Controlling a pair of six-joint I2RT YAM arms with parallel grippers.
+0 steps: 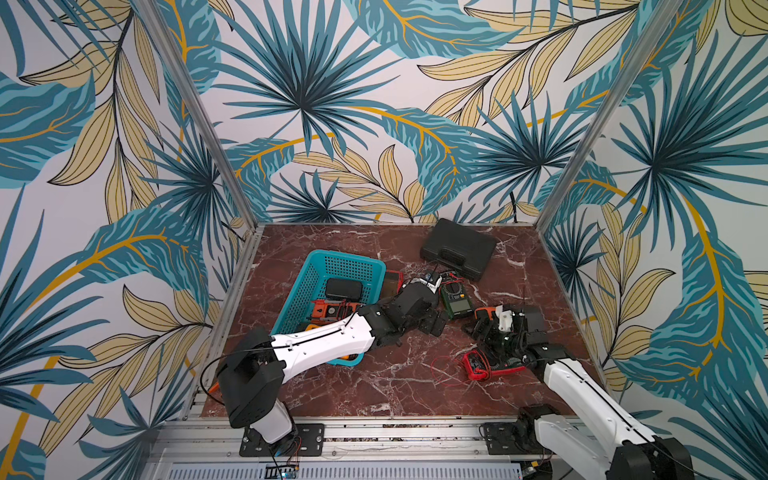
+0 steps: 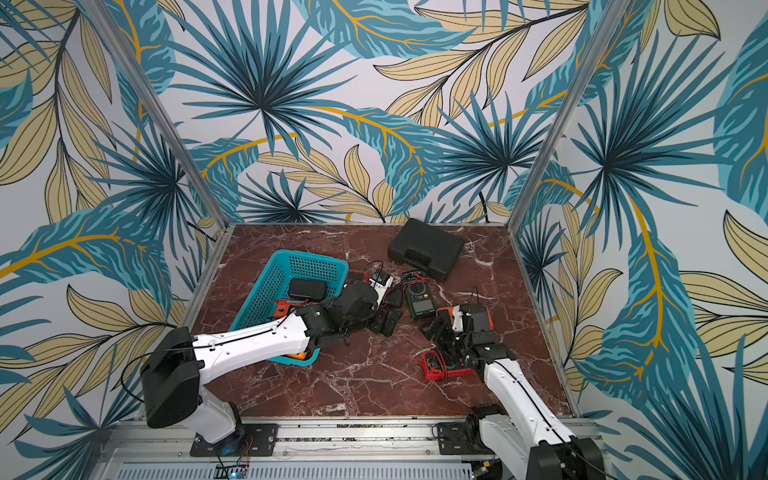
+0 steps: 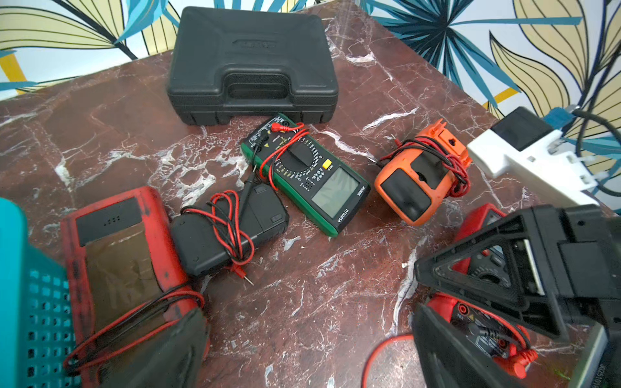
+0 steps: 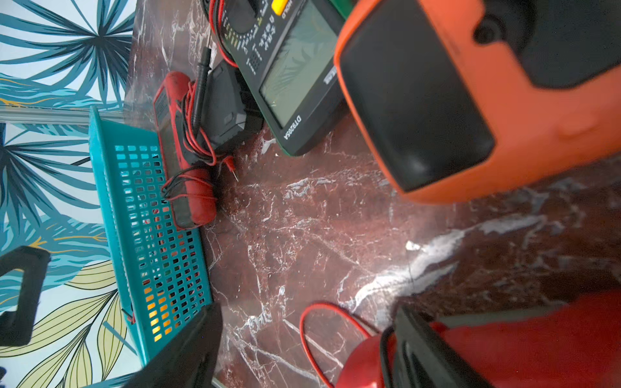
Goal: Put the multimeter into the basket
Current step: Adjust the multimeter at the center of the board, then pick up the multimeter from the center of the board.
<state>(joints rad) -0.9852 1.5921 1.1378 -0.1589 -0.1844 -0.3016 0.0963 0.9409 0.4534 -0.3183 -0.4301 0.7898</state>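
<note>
The teal basket (image 1: 316,266) (image 2: 270,282) stands at the left with several meters inside. On the marble lie a green multimeter (image 1: 457,297) (image 3: 309,178), an orange one (image 3: 413,184) (image 4: 470,117) wrapped in leads, and a red one (image 1: 478,365) (image 4: 537,352). My right gripper (image 1: 482,332) (image 4: 309,352) is low over that red meter, open, one finger against its rounded end and bare marble in the gap. My left gripper (image 1: 432,326) (image 3: 309,352) is open over bare marble just left of the green meter, holding nothing.
A black hard case (image 1: 459,247) (image 3: 252,60) sits at the back. A worn red meter (image 3: 117,252) leans by the basket wall (image 4: 111,201), with a black meter (image 3: 228,235) beside it. Loose red lead (image 1: 444,370) trails toward the front. Enclosure walls ring the table.
</note>
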